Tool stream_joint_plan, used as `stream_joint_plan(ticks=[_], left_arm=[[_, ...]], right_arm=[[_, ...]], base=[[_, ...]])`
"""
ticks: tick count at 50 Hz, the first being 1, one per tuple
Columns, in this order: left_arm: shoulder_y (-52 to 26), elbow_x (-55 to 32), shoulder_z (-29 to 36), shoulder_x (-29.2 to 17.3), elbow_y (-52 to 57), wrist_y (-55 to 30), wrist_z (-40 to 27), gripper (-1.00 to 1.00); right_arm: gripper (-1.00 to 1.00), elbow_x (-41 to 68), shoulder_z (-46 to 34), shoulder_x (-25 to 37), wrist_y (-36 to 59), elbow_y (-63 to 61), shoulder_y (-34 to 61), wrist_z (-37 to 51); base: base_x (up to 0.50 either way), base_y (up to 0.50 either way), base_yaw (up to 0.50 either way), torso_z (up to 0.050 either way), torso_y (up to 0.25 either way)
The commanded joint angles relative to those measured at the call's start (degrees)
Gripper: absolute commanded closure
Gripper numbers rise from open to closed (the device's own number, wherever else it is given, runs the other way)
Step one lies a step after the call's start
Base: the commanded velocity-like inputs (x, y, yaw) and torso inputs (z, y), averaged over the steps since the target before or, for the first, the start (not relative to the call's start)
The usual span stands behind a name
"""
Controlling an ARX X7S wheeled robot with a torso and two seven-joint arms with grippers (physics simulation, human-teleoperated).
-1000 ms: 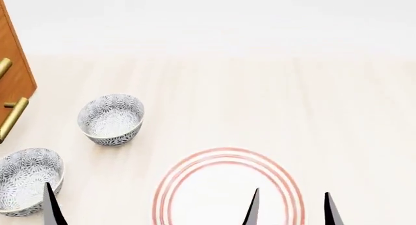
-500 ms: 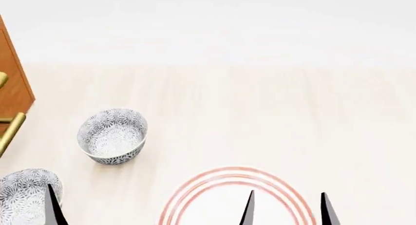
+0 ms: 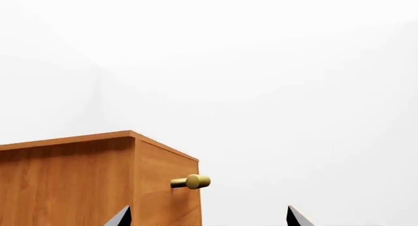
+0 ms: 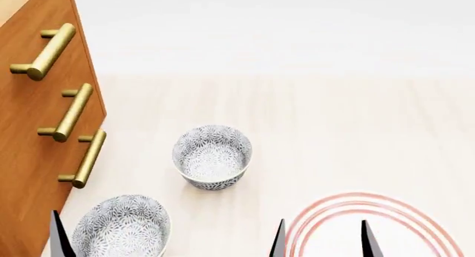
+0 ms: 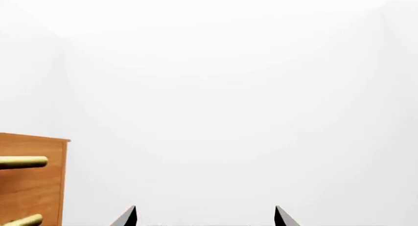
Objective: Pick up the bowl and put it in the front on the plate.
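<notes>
Two patterned grey-blue bowls stand on the pale wooden surface in the head view: one bowl (image 4: pixel 212 157) near the middle, another bowl (image 4: pixel 121 226) at the lower left, cut by the frame edge. The red-ringed plate (image 4: pixel 371 199) lies at the lower right, partly out of frame. My right gripper (image 4: pixel 323 241) is open, its tips over the plate's left part, holding nothing. Only one left fingertip (image 4: pixel 59 237) shows, beside the lower-left bowl. The wrist views show the left gripper (image 3: pixel 209 218) and right gripper (image 5: pixel 205 217) open and empty, with no bowl or plate in sight.
A wooden drawer cabinet (image 4: pixel 37 129) with three brass handles (image 4: pixel 70 112) stands along the left, close to the bowls. It also shows as the cabinet (image 3: pixel 65 182) with a brass handle end (image 3: pixel 191 181) in the left wrist view. A white wall lies behind.
The head view has swung left: both bowls and the plate slid right in the frame, and the cabinet's handles came into view. The fingertips hold the same places in the frame, still open.
</notes>
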Motion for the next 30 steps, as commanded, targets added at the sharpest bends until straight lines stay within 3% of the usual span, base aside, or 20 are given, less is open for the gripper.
stream_joint_plan(ticks=[1,9,25,30], left_arm=[[-0.3,-0.9,0.3,0.1,-0.3,-0.1,0.6,-1.0],[-0.4,0.9,0.7,0.0,-0.3,-1.6,0.2,-1.0],[-0.4,1.2,0.9,-0.4,0.0,-2.3,-0.9,-1.0],[-0.1,1.4,1.1,-0.9,0.1,0.8,-1.6,-1.0]], right_arm=[[-1.0,0.3,0.4,0.0,0.4,0.2,0.2,0.0],[-1.0,0.6,0.2,0.2,0.8,0.5,0.5,0.4],[-1.0,0.9,-0.3,0.7,1.4,0.5,0.9,1.1],[-1.0,1.2,-0.7,1.0,2.7,0.3,1.2,1.1]], base=[[0.0,0.0,0.0,0.0,0.0],[0.0,0.0,0.0,0.0,0.0],[0.0,0.0,0.0,0.0,-0.248],[0.0,0.0,0.0,0.0,0.0]])
